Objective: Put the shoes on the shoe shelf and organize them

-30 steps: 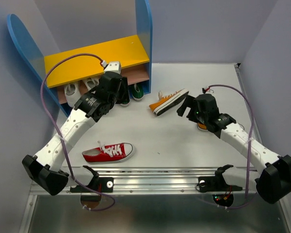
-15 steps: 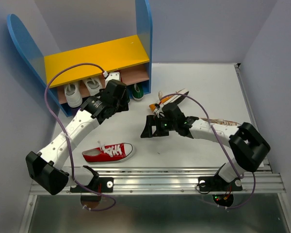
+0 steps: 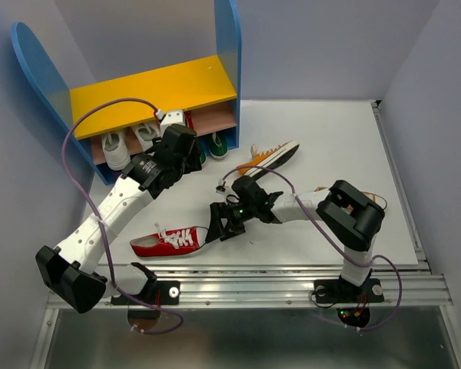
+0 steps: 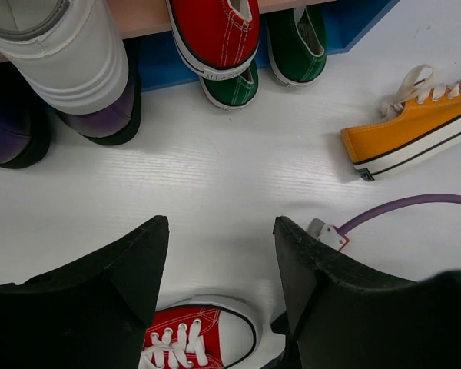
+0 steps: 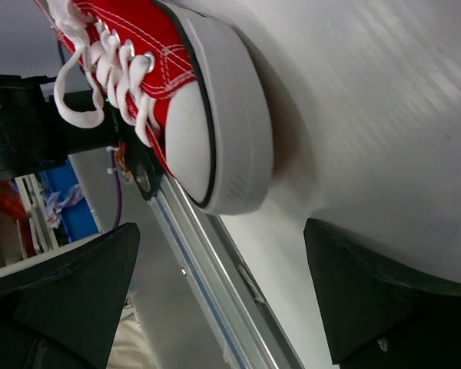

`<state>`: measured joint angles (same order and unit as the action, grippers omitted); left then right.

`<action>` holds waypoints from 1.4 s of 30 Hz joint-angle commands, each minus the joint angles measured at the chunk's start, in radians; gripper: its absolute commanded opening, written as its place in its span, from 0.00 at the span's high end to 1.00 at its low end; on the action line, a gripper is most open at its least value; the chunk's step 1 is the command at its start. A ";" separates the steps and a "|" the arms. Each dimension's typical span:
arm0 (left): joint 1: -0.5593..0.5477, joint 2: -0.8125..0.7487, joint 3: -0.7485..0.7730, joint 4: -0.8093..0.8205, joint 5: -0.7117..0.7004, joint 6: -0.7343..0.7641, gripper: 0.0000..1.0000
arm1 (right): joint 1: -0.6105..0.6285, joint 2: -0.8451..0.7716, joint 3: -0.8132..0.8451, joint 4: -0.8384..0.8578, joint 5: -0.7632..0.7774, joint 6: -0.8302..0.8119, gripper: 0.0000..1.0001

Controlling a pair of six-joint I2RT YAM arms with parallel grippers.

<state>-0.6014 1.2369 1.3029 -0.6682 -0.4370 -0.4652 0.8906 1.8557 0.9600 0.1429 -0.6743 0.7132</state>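
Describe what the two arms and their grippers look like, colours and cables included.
Both are built alike. The left arm and right arm have white link shells between bulky black joint housings. The left gripper and right gripper carry broad, matte black, wedge-shaped fingers. The left purple cable and right purple cable are thin and loop loosely off each arm.

The white-shelled left arm [image 3: 111, 211] and the matching white-shelled right arm [image 3: 301, 204] are showing small dark holes dotted along their links, with chunky black joint housings [image 3: 355, 217] breaking up the white. A thin purple cable [image 3: 67, 154] is trailing off each wrist. Matte black wedge-shaped fingers [image 4: 100, 300] are capping the arms, and tiny green and red lights [image 3: 346, 314] are glowing by the right base.
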 commanded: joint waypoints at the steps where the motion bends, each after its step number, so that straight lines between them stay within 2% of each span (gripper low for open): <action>1: -0.005 -0.024 0.018 0.039 -0.003 -0.013 0.32 | 0.022 0.046 0.062 0.110 -0.062 0.038 0.10; 7: -0.005 -0.016 0.021 0.045 -0.006 -0.009 0.32 | 0.022 0.117 0.124 0.130 -0.039 0.077 0.19; 9: -0.003 -0.013 0.021 0.047 -0.005 -0.007 0.32 | 0.022 0.115 0.126 0.130 -0.009 0.091 0.30; 10: -0.005 -0.011 0.019 0.048 -0.005 -0.009 0.32 | 0.022 0.108 0.125 0.130 0.020 0.098 0.39; 13: -0.003 -0.013 0.013 0.051 -0.006 -0.007 0.32 | 0.022 0.088 0.108 0.129 0.067 0.109 0.53; 14: -0.005 -0.016 0.007 0.055 -0.008 -0.007 0.32 | 0.012 0.076 0.106 0.129 0.077 0.111 0.61; 17: -0.003 -0.013 -0.001 0.062 -0.017 -0.007 0.32 | -0.043 0.076 0.105 0.127 0.036 0.108 0.75; 21: -0.003 -0.004 -0.001 0.074 -0.022 -0.006 0.32 | -0.145 0.059 0.092 0.123 -0.047 0.086 0.85; 24: -0.003 -0.002 -0.007 0.087 -0.013 -0.003 0.32 | -0.208 0.030 0.088 0.066 -0.087 0.023 0.85; 28: -0.003 -0.004 -0.024 0.097 -0.011 0.010 0.32 | -0.284 -0.001 0.163 -0.188 -0.088 -0.154 0.84; 29: -0.005 -0.008 -0.030 0.104 -0.006 0.014 0.32 | -0.312 0.006 0.186 -0.324 -0.064 -0.238 0.84; 31: -0.003 -0.011 -0.051 0.120 0.009 0.034 0.32 | -0.338 0.010 0.224 -0.450 -0.010 -0.318 0.84; 34: -0.005 -0.010 -0.086 0.136 0.017 0.043 0.32 | -0.383 -0.004 0.232 -0.506 0.060 -0.353 0.83; 36: -0.003 -0.005 -0.118 0.145 0.011 0.048 0.32 | -0.401 -0.012 0.232 -0.523 0.099 -0.359 0.73; 37: -0.003 -0.002 -0.128 0.142 0.009 0.049 0.32 | -0.401 -0.015 0.235 -0.529 0.113 -0.359 0.63; 38: -0.005 -0.001 -0.148 0.136 0.003 0.045 0.32 | -0.410 -0.024 0.246 -0.546 0.142 -0.362 0.42; 39: -0.003 -0.002 -0.158 0.134 0.000 0.042 0.32 | -0.410 -0.030 0.250 -0.552 0.156 -0.363 0.34; 41: -0.003 -0.022 -0.186 0.133 -0.023 0.033 0.32 | -0.410 -0.044 0.273 -0.578 0.183 -0.373 0.21; 42: -0.005 -0.033 -0.214 0.134 -0.032 0.031 0.32 | -0.410 -0.052 0.278 -0.585 0.186 -0.377 0.20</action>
<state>-0.6014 1.2396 1.1404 -0.5533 -0.4221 -0.4362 0.4988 1.8702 1.1713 -0.3637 -0.5964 0.3950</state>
